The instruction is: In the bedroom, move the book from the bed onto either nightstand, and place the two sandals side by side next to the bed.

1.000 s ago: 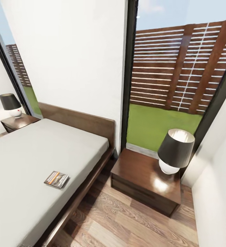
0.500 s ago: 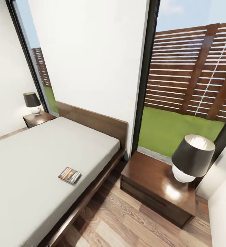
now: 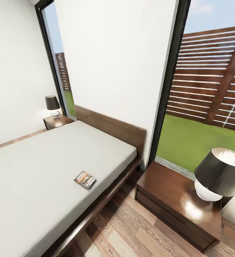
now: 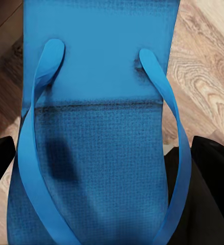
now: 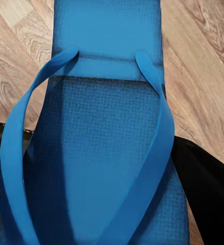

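One bed [image 3: 42, 171] in the head view, grey mattress in a dark wood frame, and one book [image 3: 85, 179] lying flat on it, close to the edge that faces the near nightstand [image 3: 174, 205]. Count the nightstands: two, the near one just beside the bed on the plank floor [image 3: 131, 232], the far one [image 3: 57, 121] tucked by the headboard's other end against the wall. Two lamps as well, one per nightstand: the big dark-shaded lamp [image 3: 217, 176] up close and a small far lamp [image 3: 53, 105]. Two tall windows show grass and a slatted fence [image 3: 214, 78]. Down at the wrists, two sandals, one per camera. The left wrist view has a blue sandal [image 4: 99, 127] right up against the lens, straps blue here, with floorboards past it and dark finger shapes [image 4: 211, 194] flanking it at both edges. The right wrist view gives the other blue sandal [image 5: 104, 148] the same way, black fingers [image 5: 208, 189] at its sides. Each sandal sits between its gripper's fingers; whether the jaws are actually pressing on the soles, I cannot tell from this close.
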